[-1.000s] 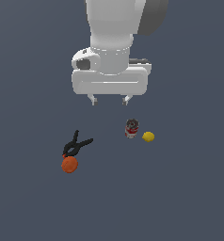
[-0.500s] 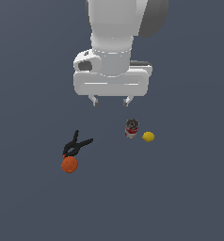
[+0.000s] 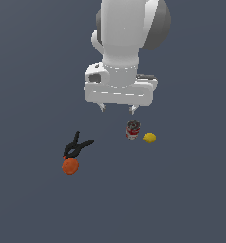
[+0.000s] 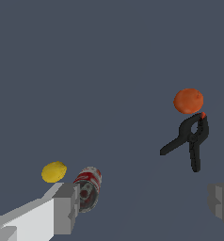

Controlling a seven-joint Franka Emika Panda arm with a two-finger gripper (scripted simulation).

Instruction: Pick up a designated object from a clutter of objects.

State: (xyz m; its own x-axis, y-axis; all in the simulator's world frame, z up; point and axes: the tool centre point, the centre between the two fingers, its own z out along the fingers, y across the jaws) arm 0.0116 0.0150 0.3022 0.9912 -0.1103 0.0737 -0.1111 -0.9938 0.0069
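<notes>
The designated object, a small red-and-white can (image 3: 133, 129) with a dark top, stands on the grey floor; in the wrist view the can (image 4: 88, 187) sits just beside one grey finger (image 4: 65, 207). A yellow lemon (image 3: 150, 137) (image 4: 54, 172) lies close beside it. Farther to the exterior view's left of this clutter of objects, a black spring clamp (image 3: 77, 145) (image 4: 191, 139) touches an orange round fruit (image 3: 70, 166) (image 4: 188, 100). My gripper (image 3: 117, 108) hangs open above the floor, a little to the exterior view's left of the can, holding nothing.
The white arm and its wide hand body (image 3: 120, 90) fill the upper middle of the exterior view. The dark grey floor (image 3: 191, 199) stretches flat around the items.
The gripper has shifted slightly lower toward the can. The objects on the floor have not moved.
</notes>
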